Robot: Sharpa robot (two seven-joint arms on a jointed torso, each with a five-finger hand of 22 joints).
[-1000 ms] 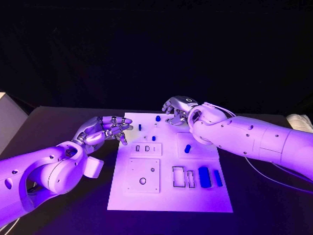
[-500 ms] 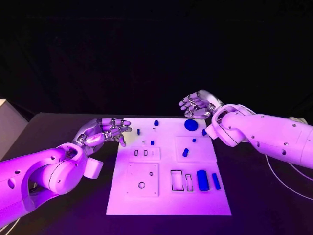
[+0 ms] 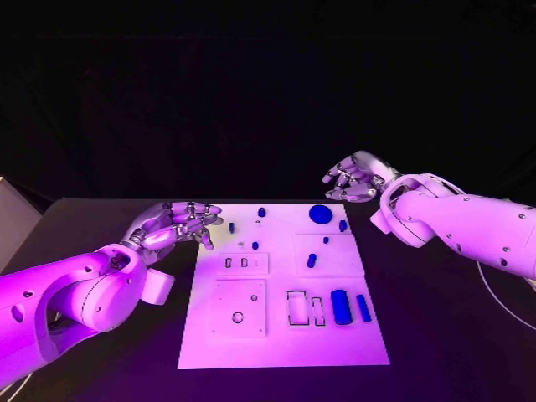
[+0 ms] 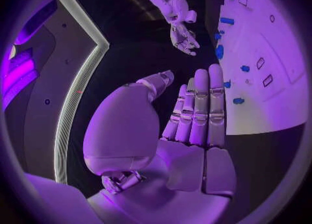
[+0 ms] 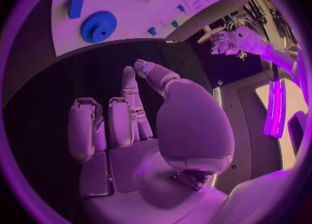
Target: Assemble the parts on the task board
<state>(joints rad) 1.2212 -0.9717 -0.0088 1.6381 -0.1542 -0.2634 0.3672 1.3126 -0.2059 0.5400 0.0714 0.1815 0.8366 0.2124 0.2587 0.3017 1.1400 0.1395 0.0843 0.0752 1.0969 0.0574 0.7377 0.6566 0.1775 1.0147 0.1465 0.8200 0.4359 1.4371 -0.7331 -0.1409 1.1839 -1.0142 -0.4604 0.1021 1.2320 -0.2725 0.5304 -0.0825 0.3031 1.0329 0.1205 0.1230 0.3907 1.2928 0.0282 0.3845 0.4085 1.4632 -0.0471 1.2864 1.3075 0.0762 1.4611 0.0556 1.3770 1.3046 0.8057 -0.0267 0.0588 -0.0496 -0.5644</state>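
While the task board [image 3: 280, 343] lay mid-tabletop [image 3: 461, 335], the right hand [image 3: 355, 177] hung beyond its far right corner, fingers curled, holding nothing; the left hand [image 3: 177, 222] hovered off its left edge, empty. Blue gear [image 3: 322, 213] lay near the board's far edge.

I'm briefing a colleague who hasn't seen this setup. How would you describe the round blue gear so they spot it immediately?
Start at the white task board in the middle of the black table, then go to its far edge, on the side of the right hand. The round blue gear lies flat there. It is the only wide toothed disc; the neighbouring blue parts are far smaller.
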